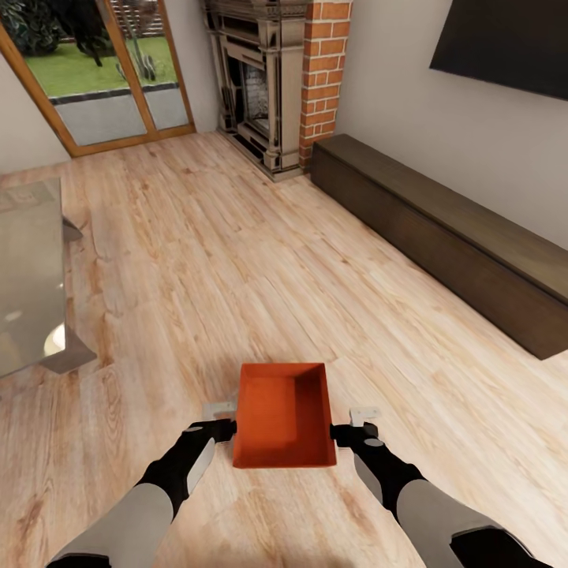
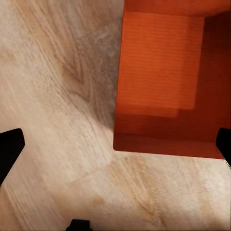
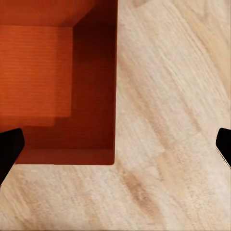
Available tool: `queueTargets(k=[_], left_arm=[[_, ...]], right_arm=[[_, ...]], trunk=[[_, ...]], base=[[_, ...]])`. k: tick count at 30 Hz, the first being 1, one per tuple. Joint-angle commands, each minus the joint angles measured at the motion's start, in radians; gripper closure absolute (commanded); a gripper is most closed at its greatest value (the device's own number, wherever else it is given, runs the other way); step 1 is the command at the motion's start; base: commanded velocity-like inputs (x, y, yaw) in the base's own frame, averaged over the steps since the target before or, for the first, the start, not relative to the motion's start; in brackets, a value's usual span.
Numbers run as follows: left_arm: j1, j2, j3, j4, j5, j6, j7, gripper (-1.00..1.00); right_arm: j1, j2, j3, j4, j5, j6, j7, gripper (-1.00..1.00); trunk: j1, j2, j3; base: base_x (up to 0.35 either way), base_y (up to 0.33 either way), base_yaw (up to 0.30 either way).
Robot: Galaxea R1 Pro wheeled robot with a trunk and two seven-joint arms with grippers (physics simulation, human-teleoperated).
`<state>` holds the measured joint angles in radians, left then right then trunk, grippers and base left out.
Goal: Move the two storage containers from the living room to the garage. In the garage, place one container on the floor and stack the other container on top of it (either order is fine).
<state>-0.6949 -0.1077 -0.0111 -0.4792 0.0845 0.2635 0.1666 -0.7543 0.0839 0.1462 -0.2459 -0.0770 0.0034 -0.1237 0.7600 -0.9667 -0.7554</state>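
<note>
One red-orange open-topped storage container (image 1: 281, 416) sits low in front of me over the light wood plank floor of the living room, between my two arms. My left gripper (image 1: 220, 421) is against its left wall and my right gripper (image 1: 356, 423) against its right wall. In the left wrist view the container (image 2: 166, 77) reaches in between widely spread black fingertips (image 2: 9, 150). The right wrist view shows the container (image 3: 57, 82) the same way, with the fingertips (image 3: 9, 147) far apart. A grey shadow lies on the planks beside the bin. Both grippers are open.
A glass-topped low table (image 1: 31, 268) stands at the left. Ahead are a dark fireplace (image 1: 256, 87) with a brick column (image 1: 324, 71) and a glazed wooden door (image 1: 102, 79). A long dark wooden bench (image 1: 450, 237) runs along the right wall under a black screen (image 1: 505, 39).
</note>
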Motion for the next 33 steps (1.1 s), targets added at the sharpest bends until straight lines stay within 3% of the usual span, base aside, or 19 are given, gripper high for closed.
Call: queueTargets(k=[1, 6, 8, 12, 20, 33], left_arm=[[0.0, 0.001, -0.001, -0.002, 0.01, 0.005, 0.005, -1.0], [0.0, 0.001, -0.001, 0.0, 0.014, -0.009, 0.005, -1.0], [0.0, 0.0, -0.002, 0.013, 0.011, -0.073, 0.005, -1.0], [0.0, -0.001, -0.002, 0.018, 0.014, -0.102, 0.005, -1.0], [0.0, -0.002, -0.004, 0.086, 0.023, -0.099, 0.004, -1.0], [0.0, -0.002, -0.003, 0.085, 0.011, -0.113, 0.006, -1.0]], right_arm=[[0.0, 0.0, 0.009, 0.001, -0.007, 0.0, -0.006, -1.0], [0.0, 0.0, 0.01, 0.002, -0.006, 0.0, -0.004, -1.0], [0.0, 0.0, 0.01, 0.002, -0.009, 0.0, -0.004, -1.0], [0.0, 0.001, 0.01, 0.008, -0.01, -0.001, -0.004, -1.0], [0.0, 0.002, 0.012, 0.019, -0.016, -0.029, -0.002, -1.0], [0.0, 0.002, 0.012, 0.02, -0.019, -0.034, -0.002, -1.0]], trunk=[[0.001, 0.0, -0.001], [0.001, 0.0, -0.001], [0.001, 0.0, -0.001], [0.001, 0.0, -0.001], [0.001, 0.0, -0.001], [0.001, 0.0, -0.001]], base=[[0.31, 0.0, 0.0], [0.313, 0.0, 0.0], [0.182, 0.0, 0.0], [0.049, 0.0, 0.0], [0.003, 0.0, 0.0], [0.0, 0.0, 0.0]])
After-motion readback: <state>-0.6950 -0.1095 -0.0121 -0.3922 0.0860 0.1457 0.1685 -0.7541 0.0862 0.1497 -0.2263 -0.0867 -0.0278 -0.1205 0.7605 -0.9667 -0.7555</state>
